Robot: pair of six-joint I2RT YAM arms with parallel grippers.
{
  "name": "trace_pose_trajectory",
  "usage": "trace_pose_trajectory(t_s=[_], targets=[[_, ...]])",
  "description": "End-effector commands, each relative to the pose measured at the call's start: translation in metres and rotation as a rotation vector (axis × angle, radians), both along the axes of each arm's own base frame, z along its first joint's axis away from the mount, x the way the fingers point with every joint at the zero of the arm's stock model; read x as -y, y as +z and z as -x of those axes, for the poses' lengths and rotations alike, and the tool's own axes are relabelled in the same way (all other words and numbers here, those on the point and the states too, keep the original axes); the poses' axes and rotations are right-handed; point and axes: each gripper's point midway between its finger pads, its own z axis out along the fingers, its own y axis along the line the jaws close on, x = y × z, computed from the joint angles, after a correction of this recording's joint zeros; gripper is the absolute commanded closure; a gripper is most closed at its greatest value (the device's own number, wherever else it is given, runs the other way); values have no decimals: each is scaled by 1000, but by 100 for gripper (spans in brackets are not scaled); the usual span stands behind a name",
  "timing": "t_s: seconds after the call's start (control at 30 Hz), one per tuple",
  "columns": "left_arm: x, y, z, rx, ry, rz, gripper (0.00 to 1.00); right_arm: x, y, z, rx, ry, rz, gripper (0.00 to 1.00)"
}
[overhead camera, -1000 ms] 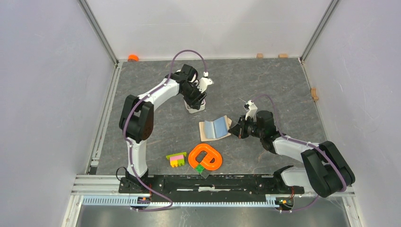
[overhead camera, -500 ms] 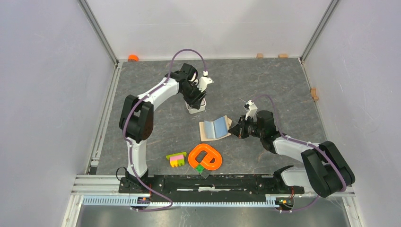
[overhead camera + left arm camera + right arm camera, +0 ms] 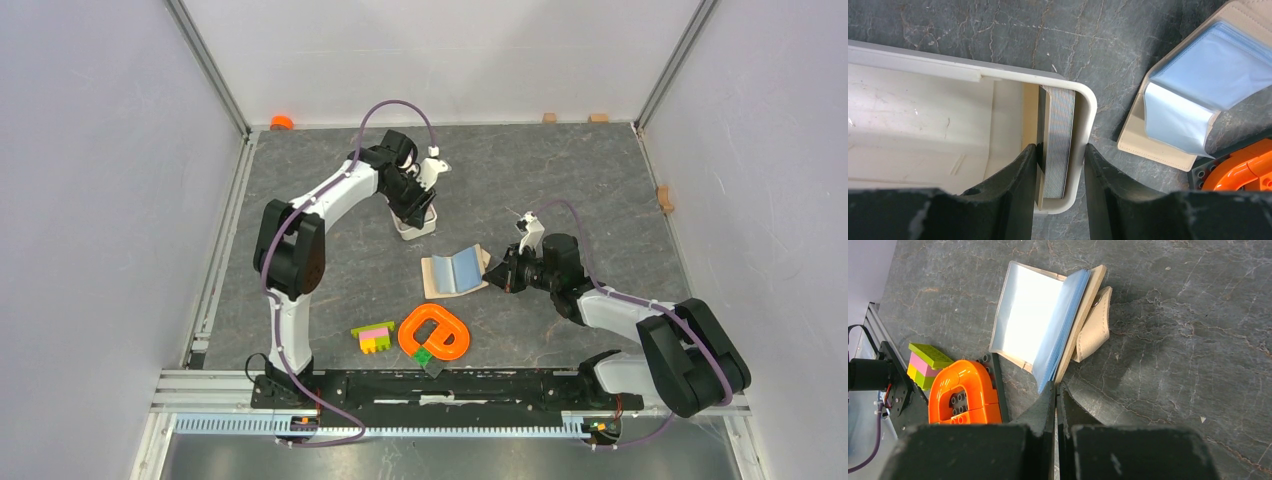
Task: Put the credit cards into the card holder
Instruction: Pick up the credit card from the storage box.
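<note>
Your left hand (image 3: 1060,150) is part-open astride the credit cards (image 3: 1058,140) and white tray (image 3: 1089,107) wall. Your right hand (image 3: 1054,386) is closed, tips at 3 o'clock of the card holder (image 3: 455,270).

Robotics lab test cell. Plain pale wall panels (image 3: 100,200) on 3 sides w/ aluminium corner posts (image 3: 207,65) box in a dark stone-look counter (image 3: 560,170). Left arm (image 3: 320,200) & right arm (image 3: 620,305), white-and-black, are bolted to a metal rail (image 3: 450,385) at the near edge, w/ purple cables (image 3: 400,105) looping over them. Toy bricks (image 3: 373,337) & an orange plastic toy (image 3: 435,332) lie on the counter.
</note>
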Motion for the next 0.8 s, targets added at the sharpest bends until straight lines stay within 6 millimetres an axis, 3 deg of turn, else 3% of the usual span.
trace_pose_trajectory(t_s=[0.0,0.23,0.6,0.7,0.77], targets=[[6,6,1,-71,37,59,61,-3,10,-5,50,19,-16,100],[4,4,0,-97,48,76,60,-3,11,-5,54,20,-16,100],[6,3,3,-148,49,108,50,-3,10,-5,51,20,-13,100],[6,1,3,-153,51,108,50,-3,10,-5,51,22,-13,100],[6,1,2,-152,52,106,56,-3,10,-6,51,21,-13,100]])
